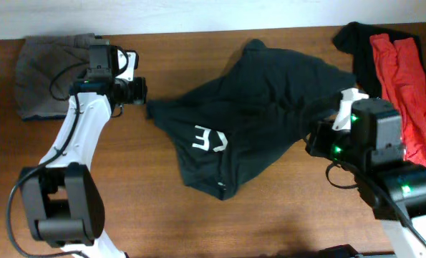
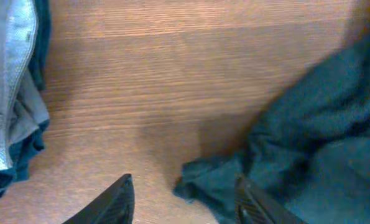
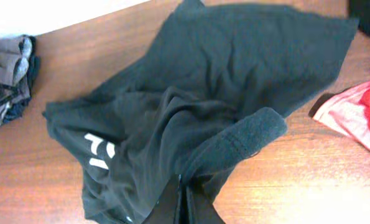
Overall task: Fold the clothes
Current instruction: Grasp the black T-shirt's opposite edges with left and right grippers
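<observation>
Black T-shirt (image 1: 255, 107), soft and crumpled, on woodgrain table (image 1: 162, 201)

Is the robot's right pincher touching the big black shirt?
Touching. The right wrist view shows the right gripper shut on a raised fold of the black T-shirt.

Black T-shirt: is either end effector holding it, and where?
Right end effector pinches the black T-shirt by a fold at its right edge. Left end effector is open above and short of its left corner, not gripping.

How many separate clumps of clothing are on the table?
3: grey garments far left, black T-shirt in the middle, red-and-black pile far right; pieces within piles may be hidden.
</observation>
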Robot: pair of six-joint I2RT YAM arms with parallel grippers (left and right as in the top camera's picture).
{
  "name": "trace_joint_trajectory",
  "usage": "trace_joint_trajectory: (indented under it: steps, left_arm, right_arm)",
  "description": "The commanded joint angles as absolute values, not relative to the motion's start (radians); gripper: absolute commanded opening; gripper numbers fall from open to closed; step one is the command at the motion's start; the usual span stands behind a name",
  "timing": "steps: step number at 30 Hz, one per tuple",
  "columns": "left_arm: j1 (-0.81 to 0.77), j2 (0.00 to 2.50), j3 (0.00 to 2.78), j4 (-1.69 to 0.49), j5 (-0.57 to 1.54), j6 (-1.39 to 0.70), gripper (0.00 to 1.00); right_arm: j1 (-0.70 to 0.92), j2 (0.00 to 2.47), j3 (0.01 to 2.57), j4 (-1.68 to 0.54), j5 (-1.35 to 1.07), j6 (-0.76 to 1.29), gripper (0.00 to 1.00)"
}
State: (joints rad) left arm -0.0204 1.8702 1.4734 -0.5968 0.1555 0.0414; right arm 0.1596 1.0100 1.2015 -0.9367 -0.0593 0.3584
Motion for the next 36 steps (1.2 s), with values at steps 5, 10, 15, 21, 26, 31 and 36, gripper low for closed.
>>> trace_joint_trajectory:
  steps: [5, 10, 15, 21, 26, 31, 36]
  left_arm:
    - [-0.026, 1.905, 1.48, -0.661, 0.327, 0.156, 0.66]
    - [-0.03, 1.953, 1.472, -0.691, 0.338, 0.168, 0.76]
    - [-0.031, 2.006, 1.472, -0.69, 0.37, 0.186, 0.82]
    - [-0.051, 2.064, 1.472, -0.686, 0.371, 0.189, 0.26]
    - [-0.064, 2.072, 1.473, -0.683, 0.371, 0.189, 0.01]
    - [-0.058, 2.043, 1.555, -0.753, 0.382, 0.162, 0.01]
    - [-0.041, 1.928, 1.755, -0.92, 0.378, 0.163, 0.01]
  right_arm:
    - [0.156, 1.048, 1.214, -0.965, -0.022, 0.349, 0.04]
    - [0.156, 1.061, 1.214, -0.964, -0.021, 0.348, 0.04]
    - [0.156, 1.062, 1.214, -0.964, -0.021, 0.348, 0.04]
    - [0.156, 1.062, 1.214, -0.963, -0.02, 0.348, 0.04]
    - [0.156, 1.062, 1.214, -0.951, -0.02, 0.348, 0.04]
    - [0.155, 1.061, 1.228, -0.927, -0.01, 0.348, 0.04]
    - [0.155, 1.06, 1.329, -0.952, 0.007, 0.322, 0.04]
